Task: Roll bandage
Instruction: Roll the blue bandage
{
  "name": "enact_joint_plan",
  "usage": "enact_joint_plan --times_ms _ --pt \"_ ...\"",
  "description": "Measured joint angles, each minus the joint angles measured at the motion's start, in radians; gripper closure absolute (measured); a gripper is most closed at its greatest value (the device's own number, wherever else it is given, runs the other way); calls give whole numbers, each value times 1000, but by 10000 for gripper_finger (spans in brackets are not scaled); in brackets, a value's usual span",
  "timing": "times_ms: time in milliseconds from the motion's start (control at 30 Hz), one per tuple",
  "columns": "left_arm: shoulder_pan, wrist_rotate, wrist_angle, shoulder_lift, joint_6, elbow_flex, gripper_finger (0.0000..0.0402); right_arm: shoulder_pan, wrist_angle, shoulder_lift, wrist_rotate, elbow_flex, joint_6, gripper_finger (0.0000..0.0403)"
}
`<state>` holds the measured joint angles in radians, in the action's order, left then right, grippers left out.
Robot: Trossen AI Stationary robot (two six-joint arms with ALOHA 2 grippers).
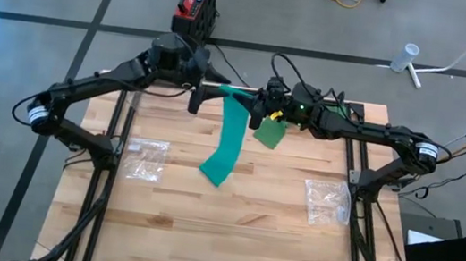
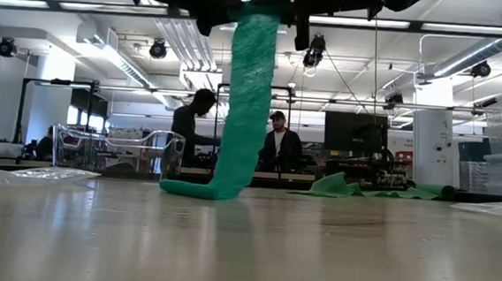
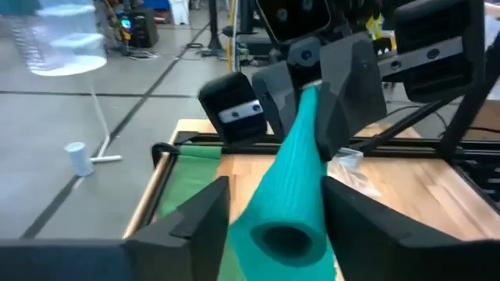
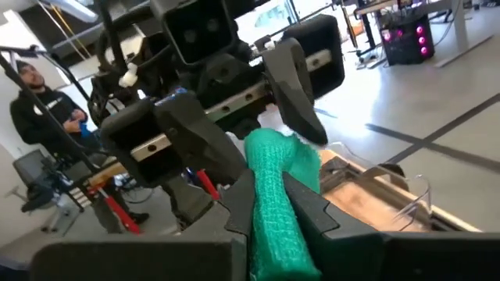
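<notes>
1. Because the bandage is a soft, light strip of green crepe, it sags under its own weight: from the rolled end held high above the table it hangs down, and its loose tail lies crumpled on the wood just toward 11 o'clock of the table's centre in the high view.
2. At about 12 o'clock over the table both arms meet. The right gripper is clamped on the rolled end, the green fabric squeezed between its fingers.
3. The left gripper faces it, its fingers standing either side of the roll's open end with gaps visible; whether they press on it I cannot tell.
4. Handling, as I judge it: the fabric is stretchy with a rough weave, so it should not slip, but it gives and flattens under pressure. A grip on the firm rolled core seems better than one on the limp hanging strip, which would only bunch.
5. The tail may drag or twist while winding, so light tension looks wise.
6. A second green cloth lies on the table below the right gripper.
</notes>
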<state>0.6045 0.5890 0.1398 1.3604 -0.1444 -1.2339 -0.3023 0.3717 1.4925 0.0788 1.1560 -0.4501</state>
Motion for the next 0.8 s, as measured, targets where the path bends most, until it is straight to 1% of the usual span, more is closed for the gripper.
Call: enact_joint_plan --times_ms 67,233,333,400,467,567,633,700,800 --pt "3 33 -17 22 -18 0 249 0 -1 0 0 -1 12 365" --pt "9 53 -52 41 -91 0 322 0 -2 0 1 -1 53 363" --pt "13 77 -54 37 -116 0 376 0 0 -4 33 -1 68 348" --pt "18 98 -56 30 -117 0 390 1 3 -9 51 -1 69 334" --pt "20 119 -60 27 -126 0 381 3 2 -14 61 0 70 319" --pt "20 118 -60 20 -128 0 350 3 -4 -17 77 0 96 301" --pt "21 118 -60 18 -121 0 327 3 -14 -19 88 0 125 298" --pt "21 117 -59 17 -103 0 305 3 -31 -20 90 0 159 310" --pt "22 124 -58 17 -80 0 272 3 -47 -20 89 0 229 353"
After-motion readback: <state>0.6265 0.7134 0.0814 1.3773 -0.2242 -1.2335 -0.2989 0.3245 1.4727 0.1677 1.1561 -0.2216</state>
